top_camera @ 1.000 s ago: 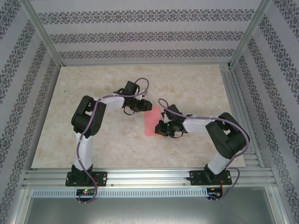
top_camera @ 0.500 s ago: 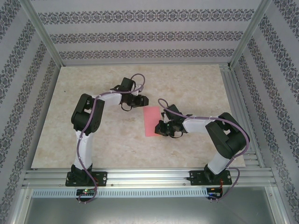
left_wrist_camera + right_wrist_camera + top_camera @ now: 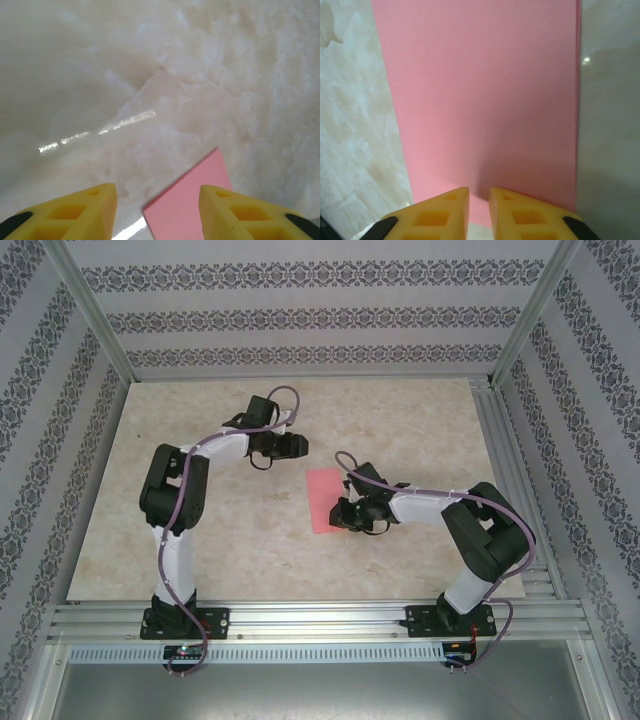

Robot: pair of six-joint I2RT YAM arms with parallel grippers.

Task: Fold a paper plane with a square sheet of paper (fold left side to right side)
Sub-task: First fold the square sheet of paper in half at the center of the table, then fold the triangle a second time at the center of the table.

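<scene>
Pink paper (image 3: 325, 498) lies flat on the marbled table (image 3: 200, 520), mid-table, just left of the right arm's wrist. It reads as a tall rectangle rather than a square, so my guess is the left-to-right fold is already in. No crease is sharp enough to confirm that, and I cannot tell which long side is the folded one.

Right gripper (image 3: 479, 199) sits low at the sheet's near edge. Its yellow fingers are almost together with a thin slit between them, and paper and table show through the slit, so nothing looks pinched. Left gripper (image 3: 157, 194) hangs near the far left corner, off the paper, with its fingers spread wide and empty. That corner shows between them, down on the table.

Handling, as a judgement: the sheet is very light, thin and floppy, with no stiffness once it is lifted. The table looks glossy, so the paper will likely skate if pushed from one side only. Any crease is permanent, and a hard pinch could dent or tear it.

Lying flat, it offers no lip to grab. The best hold is a free corner or open edge — pinch shallow and gently while the other gripper presses the opposite side down.
</scene>
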